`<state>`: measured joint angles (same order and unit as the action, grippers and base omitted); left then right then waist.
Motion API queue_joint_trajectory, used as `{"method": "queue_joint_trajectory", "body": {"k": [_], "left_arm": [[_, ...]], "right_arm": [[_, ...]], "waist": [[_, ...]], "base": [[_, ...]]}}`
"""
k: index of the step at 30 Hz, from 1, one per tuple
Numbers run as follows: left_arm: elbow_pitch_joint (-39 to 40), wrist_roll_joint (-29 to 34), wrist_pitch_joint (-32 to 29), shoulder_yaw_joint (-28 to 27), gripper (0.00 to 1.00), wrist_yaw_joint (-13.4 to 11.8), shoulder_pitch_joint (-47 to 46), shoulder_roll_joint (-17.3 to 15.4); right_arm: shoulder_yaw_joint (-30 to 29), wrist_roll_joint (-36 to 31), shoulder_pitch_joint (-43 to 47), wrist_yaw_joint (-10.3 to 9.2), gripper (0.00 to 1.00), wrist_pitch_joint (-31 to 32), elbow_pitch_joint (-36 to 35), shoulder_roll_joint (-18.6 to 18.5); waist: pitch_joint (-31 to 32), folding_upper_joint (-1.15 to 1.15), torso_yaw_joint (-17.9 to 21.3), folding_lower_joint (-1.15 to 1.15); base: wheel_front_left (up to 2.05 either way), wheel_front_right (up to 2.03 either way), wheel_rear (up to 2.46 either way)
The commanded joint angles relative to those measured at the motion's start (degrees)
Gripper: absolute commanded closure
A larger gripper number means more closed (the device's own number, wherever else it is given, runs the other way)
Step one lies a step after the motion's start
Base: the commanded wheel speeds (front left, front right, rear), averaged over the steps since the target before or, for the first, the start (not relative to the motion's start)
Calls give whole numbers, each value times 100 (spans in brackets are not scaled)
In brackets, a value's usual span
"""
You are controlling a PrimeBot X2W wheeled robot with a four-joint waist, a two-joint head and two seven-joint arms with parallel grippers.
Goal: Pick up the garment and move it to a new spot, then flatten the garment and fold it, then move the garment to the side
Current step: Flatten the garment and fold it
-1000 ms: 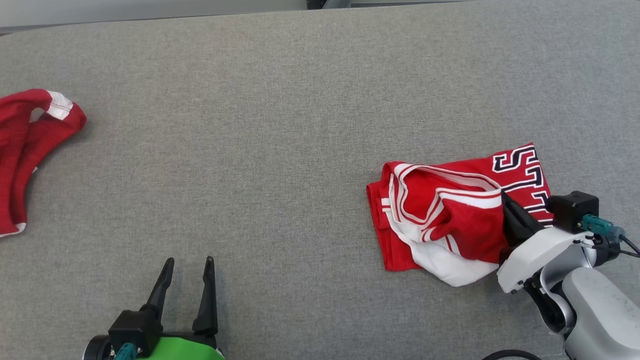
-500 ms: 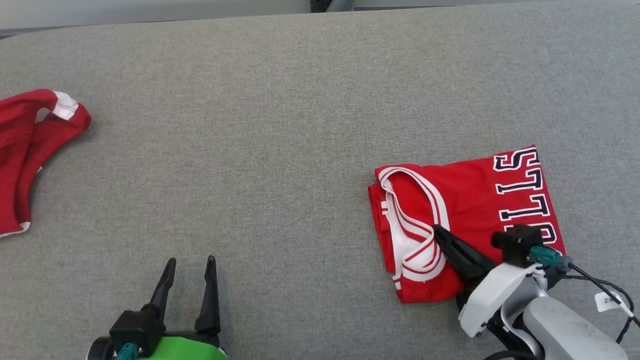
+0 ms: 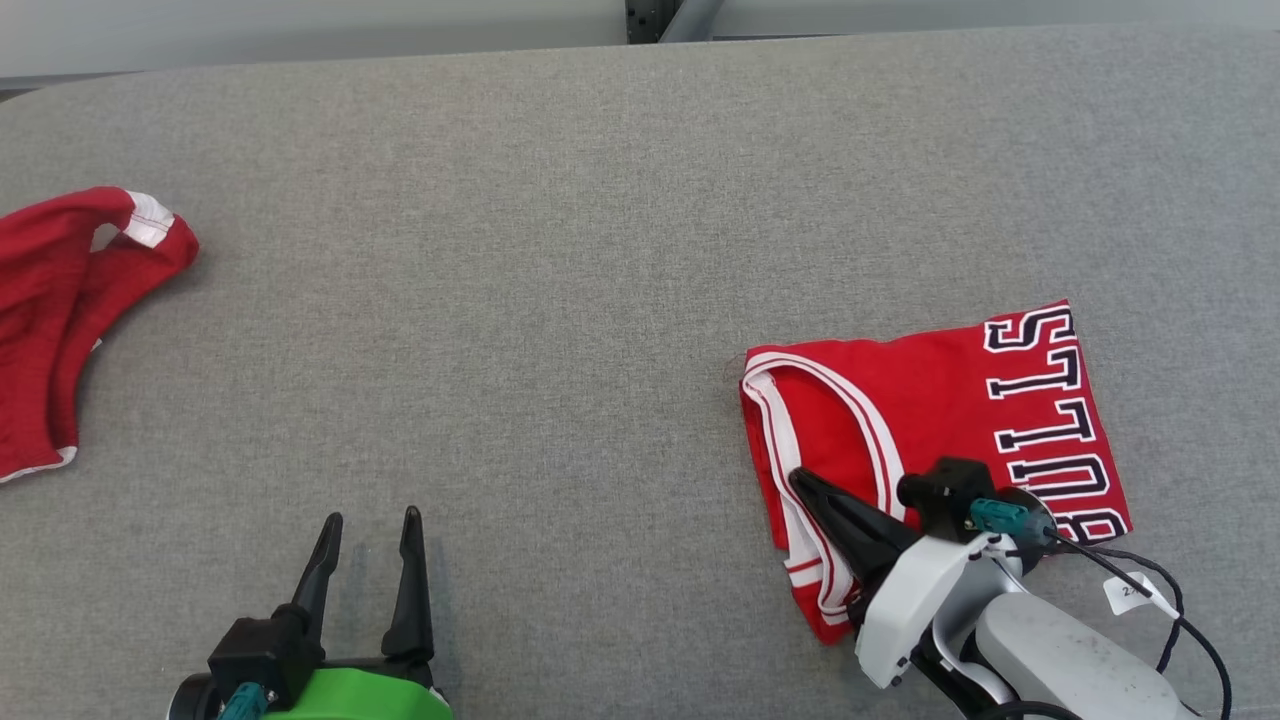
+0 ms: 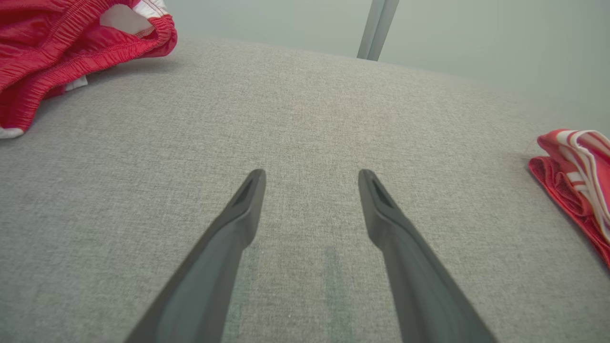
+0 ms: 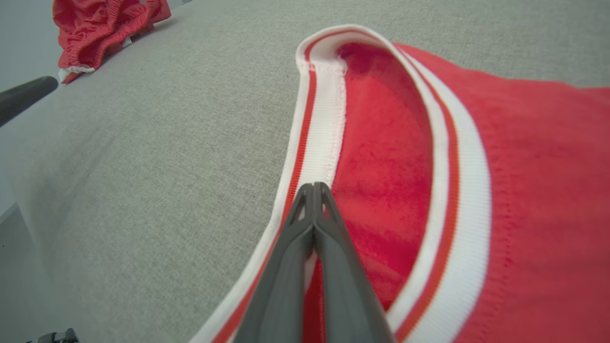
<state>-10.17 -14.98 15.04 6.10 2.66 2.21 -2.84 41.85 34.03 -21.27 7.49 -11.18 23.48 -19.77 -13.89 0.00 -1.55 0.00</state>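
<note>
The garment (image 3: 950, 400) is a red jersey with white-striped trim and dark lettering, lying folded flat on the right of the grey table (image 3: 550, 300). My right gripper (image 3: 797, 476) is shut, its tips resting on the jersey's near left part by the white armhole trim. In the right wrist view the closed fingers (image 5: 313, 186) lie along that trim on the jersey (image 5: 524, 166), with no cloth seen between them. My left gripper (image 3: 371, 514) is open over bare table at the near left, well apart from the jersey. In the left wrist view the left gripper (image 4: 312, 174) holds nothing, and the jersey's edge (image 4: 572, 162) shows at the right.
A second red garment (image 3: 60, 300) with an elastic band lies crumpled at the table's far left, also seen as red cloth (image 4: 57, 38) in the left wrist view. A cable with a white tag (image 3: 1135, 592) trails from my right wrist. A metal post (image 3: 680, 15) stands beyond the far edge.
My right gripper swept toward me and to the left, laying the raised bunched flap down; the jersey now lies flat with its lettering showing. The head view has shifted slightly. The left gripper stayed put.
</note>
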Motion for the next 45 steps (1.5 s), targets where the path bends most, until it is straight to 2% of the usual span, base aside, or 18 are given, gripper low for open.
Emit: {"method": "queue_joint_trajectory", "body": {"k": [1, 8, 13, 14, 15, 16, 17, 20, 25, 28, 34, 39, 45], "left_arm": [[-12, -61, 17, 12, 0, -31, 16, -12], [19, -71, 16, -36, 0, -31, 120, -13], [192, -89, 17, -153, 0, -60, 203, -13], [218, -73, 16, -170, 0, -57, 220, -12], [234, -47, 16, -179, 0, -47, 238, -12], [255, -31, 16, -189, 0, -37, 262, -12], [255, -31, 16, -189, 0, -37, 262, -12], [310, 5, 16, -204, 0, -11, 304, -12], [367, 37, 17, -233, 0, 25, 316, -13], [390, -25, 16, -253, 0, 10, 318, -13], [388, -39, 16, -218, 0, 60, 403, -12], [283, -13, 16, -218, 0, 105, 469, -12], [200, 6, 16, -279, 0, 139, 492, -13]], "right_arm": [[88, -56, -95, 0, 100, -5, 18, 20], [21, -23, -87, 0, 100, -187, -260, -18], [-757, -273, 331, -1, 98, -336, -731, -155], [-1015, -359, 458, -1, 67, -363, -834, -164], [-1299, -427, 618, -1, 28, -376, -927, -130], [-1632, -525, 787, -1, 0, -389, -1016, -96], [-1632, -525, 787, -1, 0, -389, -1016, -96], [-2622, -1046, 1224, -1, 0, -399, -1230, -46], [-4162, -1772, 1913, -2, 0, -400, -1623, 393], [-4706, -2046, 2245, -4, 0, -402, -1700, 627], [-5191, -2352, 2697, -3, 0, -402, -1420, 950], [-5071, -2486, 2773, -4, 0, -403, -1192, 1148], [-4894, -2517, 2710, -4, 0, -403, -1150, 1157]], "waist": [[58, 0, -11, 0], [218, 0, 41, 0], [372, 0, 94, 0], [401, 0, 110, 0], [441, 0, 129, 0], [483, 0, 145, 0], [483, 0, 145, 0], [572, 0, 167, 0], [678, 0, 141, 0], [727, 0, 105, 0], [911, 0, 10, 0], [1063, 0, 40, 0], [1197, 0, 101, 0]], "base": [[0, 0, 0], [0, 0, 0], [0, 0, 0], [0, 0, 0], [0, 0, 0], [0, 0, 0], [0, 0, 0], [0, 0, 0], [0, 0, 0], [0, 0, 0], [0, 0, 0], [0, 0, 0], [0, 0, 0]]}}
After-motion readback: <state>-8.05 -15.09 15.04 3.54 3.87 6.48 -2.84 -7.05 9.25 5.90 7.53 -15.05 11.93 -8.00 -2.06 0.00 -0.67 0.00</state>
